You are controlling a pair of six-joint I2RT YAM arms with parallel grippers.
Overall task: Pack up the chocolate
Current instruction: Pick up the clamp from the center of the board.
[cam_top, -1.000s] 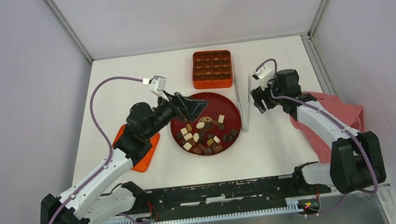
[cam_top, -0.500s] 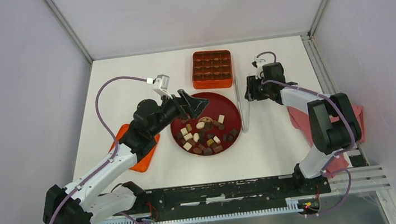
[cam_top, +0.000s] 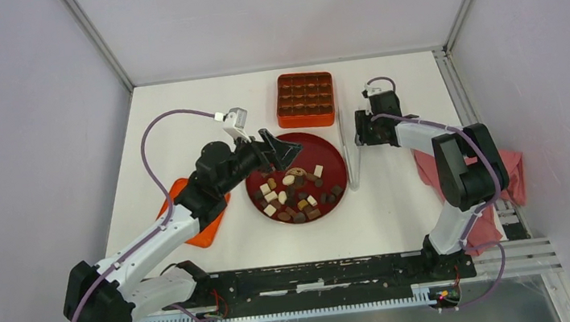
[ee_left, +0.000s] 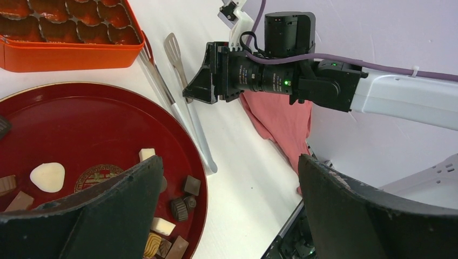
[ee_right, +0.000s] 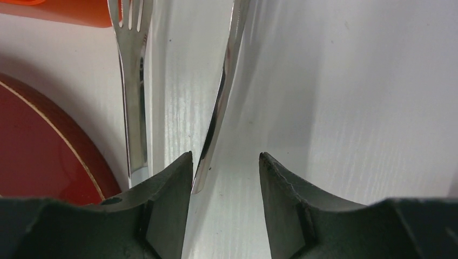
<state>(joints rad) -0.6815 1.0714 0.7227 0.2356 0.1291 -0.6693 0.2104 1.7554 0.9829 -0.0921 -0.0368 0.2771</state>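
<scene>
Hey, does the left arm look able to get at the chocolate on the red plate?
Probably yes. The left gripper hangs open above the far part of the red plate, with the chocolate just nearer and nothing between them. The tongs and the right gripper are off the plate's right side.

White table [cam_top: 180,124]: red plate [cam_top: 320,145], orange box [cam_top: 307,117], tongs [cam_top: 346,154], orange lid [cam_top: 212,226], pink cloth [cam_top: 509,164]

The left arm reaches forward, left gripper [cam_top: 284,150] spread wide; the right arm extends low, right gripper [ee_right: 224,162] jaws partly apart
</scene>
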